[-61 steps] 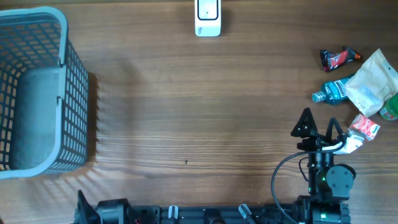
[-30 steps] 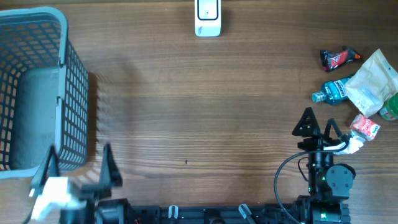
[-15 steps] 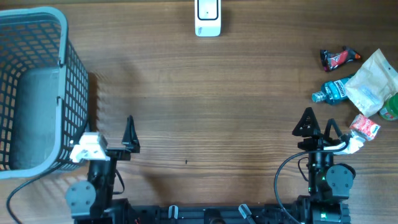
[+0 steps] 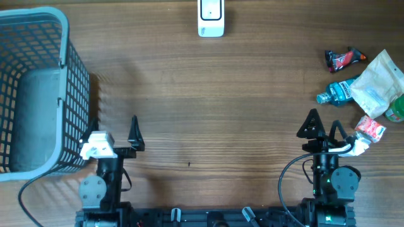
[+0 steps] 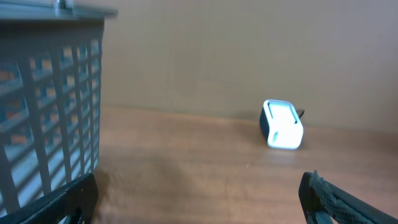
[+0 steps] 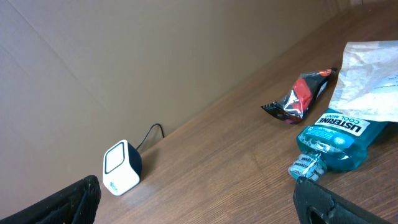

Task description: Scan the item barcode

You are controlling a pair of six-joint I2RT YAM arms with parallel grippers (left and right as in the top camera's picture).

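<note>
Seen from overhead, one grey mesh basket (image 4: 77, 94) stands at 9 o'clock on the tabletop (image 4: 208, 107). At 7 o'clock the left jaws stand spread wide, gripping nothing, with the basket wall just beside them. One white scanner (image 4: 211, 17) sits at 12 o'clock against the far edge. Its cable shows only in the wrist views.

At 5 o'clock the right jaws are likewise released and empty. The items to scan lie in a cluster at 3 o'clock, five in all. There is one red-and-black sachet (image 4: 344, 58) and one blue bottle (image 4: 338, 93) lying on its side, its label reading "LISTERINE COOL MINT". One white paper pouch (image 4: 377, 85) overlaps the bottle. One green thing (image 4: 397, 111) is cut off by the edge, and one small red-and-white packet (image 4: 371, 128) lies near the right jaws, at their 2 o'clock. The print on the other items is too small to read.
</note>
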